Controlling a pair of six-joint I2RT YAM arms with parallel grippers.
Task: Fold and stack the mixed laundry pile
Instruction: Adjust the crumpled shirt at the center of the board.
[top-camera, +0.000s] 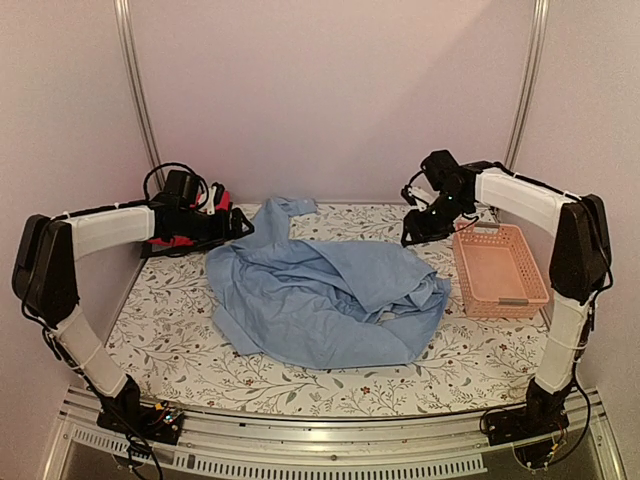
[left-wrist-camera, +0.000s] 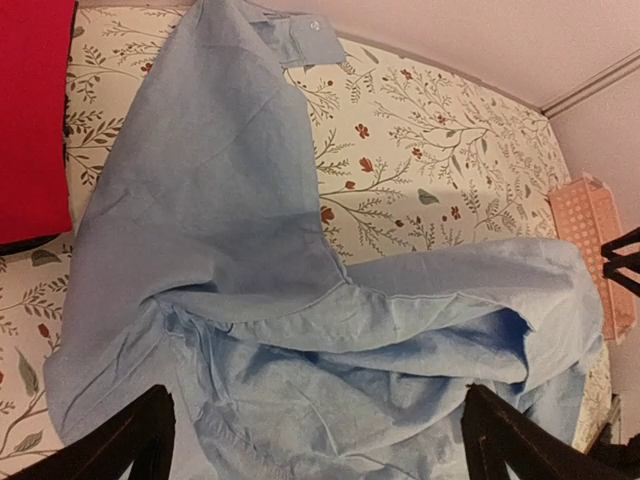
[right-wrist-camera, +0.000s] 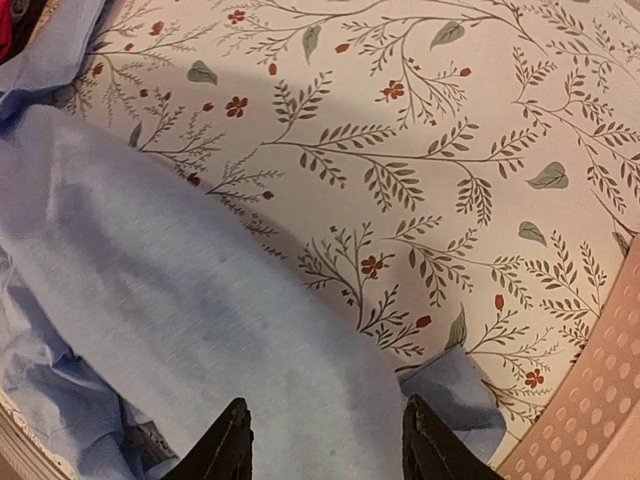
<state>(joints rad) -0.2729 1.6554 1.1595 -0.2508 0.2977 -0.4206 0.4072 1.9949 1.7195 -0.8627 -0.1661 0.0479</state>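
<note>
The light blue collared shirt lies crumpled across the middle of the floral tablecloth, one sleeve reaching toward the back. It fills the left wrist view and the left of the right wrist view. The red garment lies at the back left, mostly hidden behind my left arm; its edge shows in the left wrist view. My left gripper hovers open above the shirt's left edge. My right gripper hovers open above the shirt's back right edge. Neither holds anything.
A pink slatted plastic basket stands at the right, empty, just right of my right gripper; its corner shows in the right wrist view. The floral tablecloth covers the table. Walls enclose the back and sides.
</note>
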